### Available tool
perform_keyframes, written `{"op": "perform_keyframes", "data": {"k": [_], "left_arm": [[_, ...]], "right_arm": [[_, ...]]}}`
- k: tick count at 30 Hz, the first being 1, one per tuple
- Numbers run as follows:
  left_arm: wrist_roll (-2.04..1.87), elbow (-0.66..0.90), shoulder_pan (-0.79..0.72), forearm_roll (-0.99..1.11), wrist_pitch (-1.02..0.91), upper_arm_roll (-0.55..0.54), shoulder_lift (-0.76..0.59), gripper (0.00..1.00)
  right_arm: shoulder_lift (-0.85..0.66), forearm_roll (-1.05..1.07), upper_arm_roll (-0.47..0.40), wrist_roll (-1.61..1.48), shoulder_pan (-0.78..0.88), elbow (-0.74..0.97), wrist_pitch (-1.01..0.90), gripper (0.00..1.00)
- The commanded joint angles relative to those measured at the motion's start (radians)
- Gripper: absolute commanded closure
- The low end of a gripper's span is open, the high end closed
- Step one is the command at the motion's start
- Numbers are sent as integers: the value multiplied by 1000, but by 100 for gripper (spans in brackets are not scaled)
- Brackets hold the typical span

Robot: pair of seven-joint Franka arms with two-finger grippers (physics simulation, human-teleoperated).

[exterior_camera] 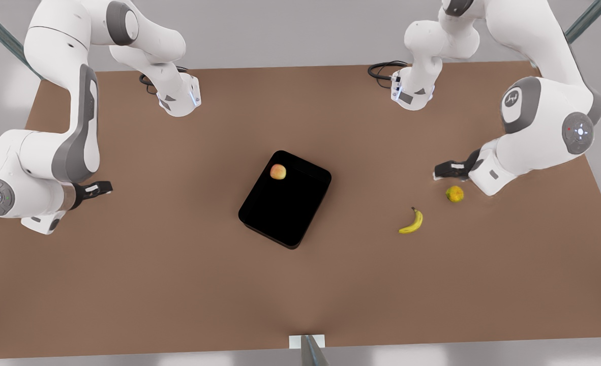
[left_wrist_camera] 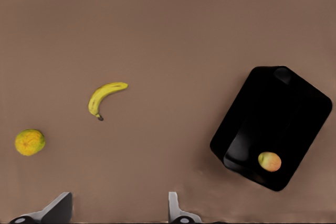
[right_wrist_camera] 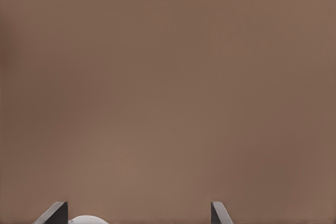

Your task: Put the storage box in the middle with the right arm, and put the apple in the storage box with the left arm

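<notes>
At centre of the front view, I see the storage box (exterior_camera: 285, 199) resting on the desk (exterior_camera: 178, 284), turned at an angle. Inside it, the apple (exterior_camera: 278, 172) sits in the upper-left corner. Right of the box lie a banana (exterior_camera: 412, 222) and a yellow-green fruit (exterior_camera: 454, 193). At right edge, the left pincer (exterior_camera: 439, 171) hovers open, holding nothing. At left edge, the right pincer (exterior_camera: 104, 188) waits open, also holding nothing.
</notes>
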Motion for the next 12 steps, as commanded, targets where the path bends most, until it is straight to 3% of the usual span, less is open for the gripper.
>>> {"op": "perform_keyframes", "data": {"k": [1,3,4,5,7,12], "left_arm": [[-1,-14,9,151,3,-18,-18,0],[2,-111,22,155,-14,-16,-127,0],[95,-248,20,146,135,22,-188,0],[122,-254,14,146,150,28,-181,0],[108,-134,-44,152,126,62,-43,0],[63,-133,-47,155,126,51,-43,0]], "right_arm": [[-1,0,0,0,0,0,0,0],[-24,0,0,-2,0,2,0,0],[-30,0,0,0,0,2,0,0],[-33,-2,0,0,0,2,0,0],[-45,0,0,5,2,2,-2,0],[-54,1,1,8,2,0,-2,0]]}}
